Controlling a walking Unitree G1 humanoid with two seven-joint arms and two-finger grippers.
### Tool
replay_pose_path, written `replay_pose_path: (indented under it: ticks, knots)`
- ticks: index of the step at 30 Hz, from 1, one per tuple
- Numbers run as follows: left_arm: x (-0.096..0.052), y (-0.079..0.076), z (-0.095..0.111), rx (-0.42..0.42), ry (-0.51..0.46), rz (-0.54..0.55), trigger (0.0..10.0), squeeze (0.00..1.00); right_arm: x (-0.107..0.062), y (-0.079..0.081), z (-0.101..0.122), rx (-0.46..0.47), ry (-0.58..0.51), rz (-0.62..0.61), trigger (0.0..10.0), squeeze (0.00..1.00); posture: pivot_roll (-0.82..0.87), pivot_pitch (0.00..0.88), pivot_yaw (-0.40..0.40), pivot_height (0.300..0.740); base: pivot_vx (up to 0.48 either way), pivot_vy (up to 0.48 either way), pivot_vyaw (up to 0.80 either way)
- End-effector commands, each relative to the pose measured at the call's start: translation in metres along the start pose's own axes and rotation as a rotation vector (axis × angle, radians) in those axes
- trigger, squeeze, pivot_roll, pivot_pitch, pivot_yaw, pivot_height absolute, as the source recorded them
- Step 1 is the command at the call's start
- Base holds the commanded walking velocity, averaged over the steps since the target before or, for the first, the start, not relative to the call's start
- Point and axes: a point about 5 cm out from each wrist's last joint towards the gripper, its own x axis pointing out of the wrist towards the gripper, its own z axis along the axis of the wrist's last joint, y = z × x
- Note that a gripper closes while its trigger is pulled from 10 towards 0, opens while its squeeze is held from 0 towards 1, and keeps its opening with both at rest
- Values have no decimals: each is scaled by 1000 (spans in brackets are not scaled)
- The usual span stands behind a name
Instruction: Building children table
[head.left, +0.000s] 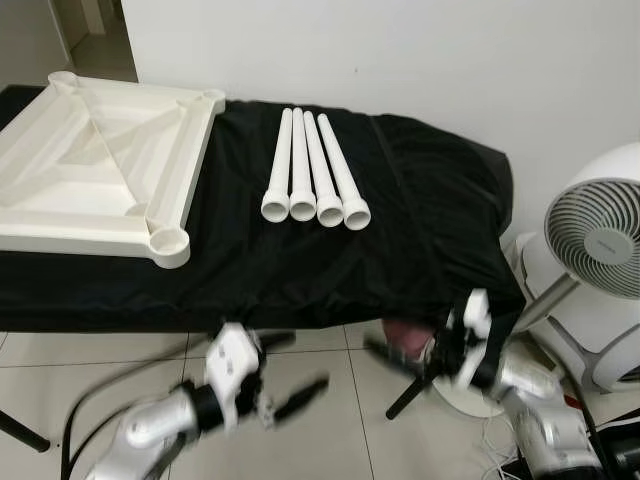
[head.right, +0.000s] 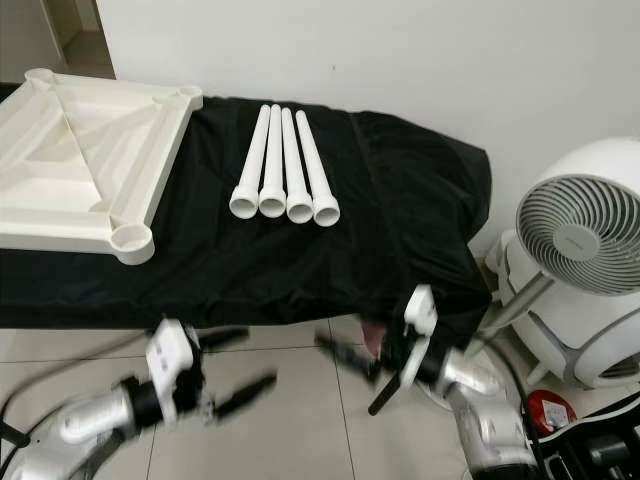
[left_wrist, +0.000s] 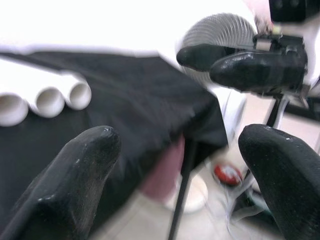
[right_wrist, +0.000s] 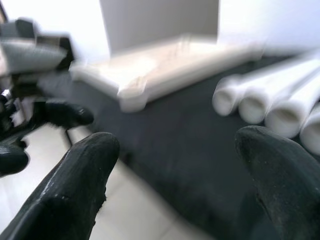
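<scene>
Both hands, left hand (head.left: 285, 375) and right hand (head.left: 400, 375), spread wide below the table's edge (four legs (head.left: 315, 170) lie above).

White fan (head.left: 598, 238) by wall (rt side), tile floor (head.left: 330, 400).

The tabletop (head.left: 100, 160) is cut off by the picture's left edge, well ahead of the left claw (head.left: 290, 385). Both claws, left and right (head.left: 395, 375), are smeared by motion, their fingers (head.left: 300, 395) soft at the tips. Beside the right claw, the fan (head.left: 595, 235) runs off the right edge. In the right wrist view the tabletop and the legs (right_wrist: 270, 102) are blurred. A pink thing (left_wrist: 162, 172) under the cloth (head.left: 400, 200) edge is too blurred to identify.
</scene>
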Motion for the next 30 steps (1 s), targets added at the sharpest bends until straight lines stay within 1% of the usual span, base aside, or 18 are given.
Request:
replay_pose_path:
  ticks: [1,4,5,6,8,9,11,12,13,14,16,19,20,23,26,27,28,30]
  knots:
    - [1,6,1,-38,1,73,10000,0,1,-9,4,8,-41,-128,10000,0,23,0,-112,740,0,0,0]
    - [8,23,13,-22,-37,194,10000,0,18,-13,19,-16,-94,-284,10000,0,17,0,-109,740,0,0,0]
    - [8,23,13,-22,-37,194,10000,0,18,-13,19,-16,-94,-284,10000,0,17,0,-109,740,0,0,0]
    - [9,27,16,-17,-43,223,10000,0,22,-15,21,-30,-93,-352,10000,0,17,0,-107,740,0,0,0]
    - [9,27,16,-17,-43,223,10000,0,22,-15,21,-30,-93,-352,10000,0,17,0,-107,740,0,0,0]
    - [12,35,23,22,-52,311,10000,0,27,-16,22,-54,-80,-460,10000,0,16,0,-105,740,0,0,0]
    - [12,35,23,22,-52,311,10000,0,27,-16,22,-54,-80,-460,10000,0,16,0,-105,740,0,0,0]
    - [15,41,25,20,-51,376,10000,0,30,-16,22,-77,-69,-531,10000,0,11,0,-100,740,0,0,0]
    - [15,41,25,20,-51,376,10000,0,30,-16,22,-77,-69,-531,10000,0,11,0,-100,740,0,0,0]
    - [19,49,26,0,-31,462,10000,0,33,-16,22,-96,-71,-604,10000,0,10,0,-101,740,0,0,0]
    - [24,58,26,28,-3,575,10000,0,35,-16,24,-148,-72,-708,10000,0,1,0,-98,740,0,0,0]
    - [25,59,26,42,0,602,10000,0,35,-15,25,-158,-74,-732,10000,0,1,0,-98,740,0,0,0]
    - [24,64,22,38,10,668,10000,0,35,-13,20,-181,-58,-742,10000,0,3,0,-100,740,0,0,0]
    - [28,72,19,54,31,760,10000,0,35,-9,10,-197,-26,-747,10000,0,8,0,-106,740,0,0,0]
    - [30,85,17,8,47,894,10000,0,40,-6,8,-214,-19,-753,10000,0,6,0,-109,740,0,0,0]
    - [30,85,17,8,47,894,10000,0,40,-6,8,-214,-19,-753,10000,0,6,0,-109,740,0,0,0]
    - [28,91,15,-6,51,975,10000,0,43,-5,7,-208,-21,-764,10000,0,8,0,-114,740,0,0,0]
    - [28,91,15,-6,51,975,10000,0,43,-5,7,-208,-21,-764,10000,0,8,0,-114,740,0,0,0]
